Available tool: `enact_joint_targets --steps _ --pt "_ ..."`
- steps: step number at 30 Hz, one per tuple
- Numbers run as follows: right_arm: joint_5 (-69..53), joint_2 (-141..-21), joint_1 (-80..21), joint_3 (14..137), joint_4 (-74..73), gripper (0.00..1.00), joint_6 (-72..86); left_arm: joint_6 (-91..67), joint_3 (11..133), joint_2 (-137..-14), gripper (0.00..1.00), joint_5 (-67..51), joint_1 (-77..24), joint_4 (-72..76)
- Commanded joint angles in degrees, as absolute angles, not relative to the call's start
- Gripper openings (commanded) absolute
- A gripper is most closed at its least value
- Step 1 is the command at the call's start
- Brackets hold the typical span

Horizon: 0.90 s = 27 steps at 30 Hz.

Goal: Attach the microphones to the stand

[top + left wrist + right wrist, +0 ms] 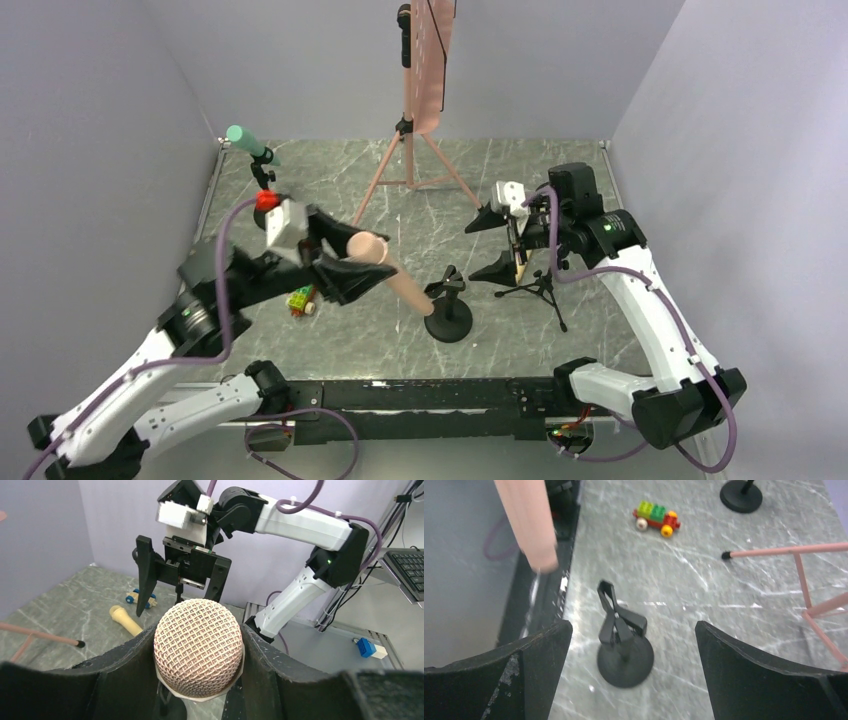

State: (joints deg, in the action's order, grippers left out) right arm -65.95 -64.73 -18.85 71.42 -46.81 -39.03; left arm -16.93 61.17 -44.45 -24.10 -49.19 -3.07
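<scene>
Top external: left gripper at 9 o'clock of table centre, pinching the pink microphone by its mesh head. The mic is tilted, handle pointing down toward 4 o'clock, its tail near the clip of the round-base stand, not in it. The stand sits at 5 o'clock on the table. Right gripper at 3 o'clock, fingers spread wide, beside a small black tripod. Green microphone is up at 10 o'clock, pink tripod at 12, toy brick car at 8.

Left wrist: the mesh head fills the gap and both fingers touch it. The right gripper is beyond at 12 o'clock, spread. A yellow microphone lies flat at 9 o'clock.

Right wrist: the stand clip is upright, centred below the spread fingers. The pink handle end is at 10 o'clock, well apart from the clip.
</scene>
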Motion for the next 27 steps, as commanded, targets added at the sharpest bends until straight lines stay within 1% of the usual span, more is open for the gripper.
enact_joint_targets --steps 1,5,10,19,23,27 --pt "-62.15 -66.9 -18.89 71.14 -61.49 1.0 -65.4 -14.69 57.98 -35.61 0.0 -20.03 -49.04 -12.48" --pt "-63.89 -70.4 -20.34 69.91 -62.07 1.0 -69.47 -13.54 55.11 -28.03 0.0 -16.29 -49.04 -17.77" --pt "-62.89 -73.99 -22.12 69.46 -61.19 1.0 -69.75 -13.69 52.29 -24.77 0.0 -14.26 -49.05 -19.9" --pt "-64.95 -78.27 -25.44 69.24 -61.27 1.0 -69.02 -17.55 44.08 -21.43 0.0 -13.6 -49.04 -14.63" --pt "-65.79 -79.88 -25.66 70.47 -62.21 0.96 -69.36 -18.66 42.6 -20.19 0.0 -12.76 -49.04 -13.84" --pt "-66.47 -80.55 -25.75 71.01 -62.95 0.9 -69.61 -18.9 42.53 -20.17 0.0 -12.48 -49.07 -14.68"
